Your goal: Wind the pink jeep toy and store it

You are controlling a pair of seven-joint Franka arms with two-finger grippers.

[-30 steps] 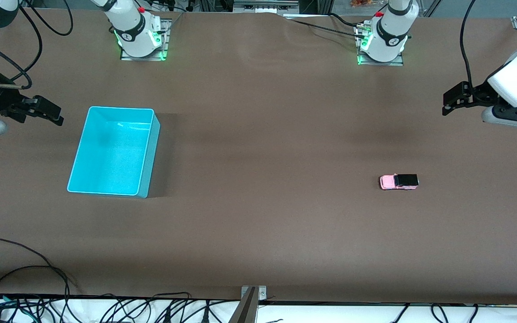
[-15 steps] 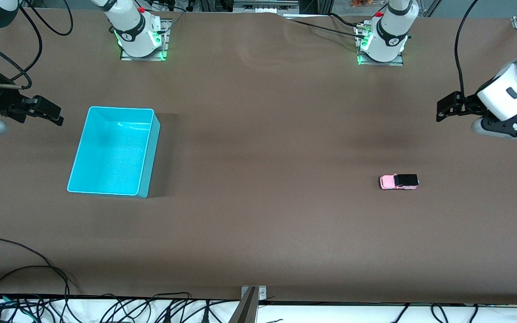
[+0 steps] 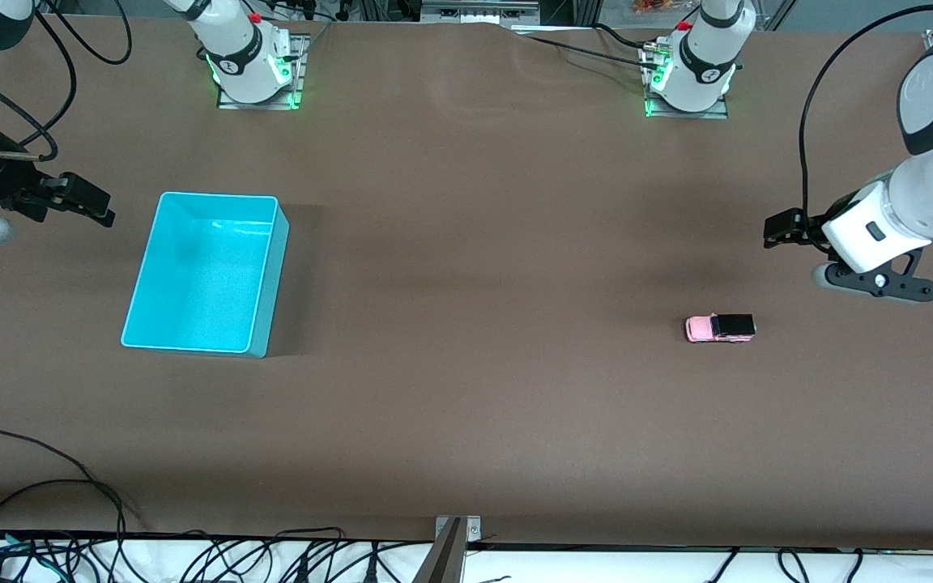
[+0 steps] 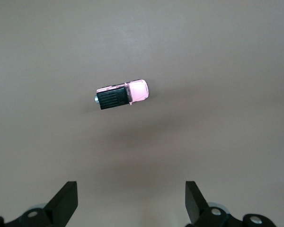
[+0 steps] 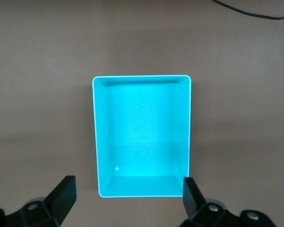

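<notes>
The pink jeep toy, light pink with a black roof, stands alone on the brown table toward the left arm's end. My left gripper hovers over the bare table beside the jeep, apart from it and open with nothing between its fingers. The turquoise bin sits toward the right arm's end with nothing inside. My right gripper waits just outside the bin's end wall, open and holding nothing.
The two arm bases stand along the table's edge farthest from the front camera. Black cables lie at the edge nearest that camera, with a metal bracket at its middle.
My left arm has swung in from the table's end, bringing its open gripper closer to the jeep. The right arm, jeep and bin have not moved.
</notes>
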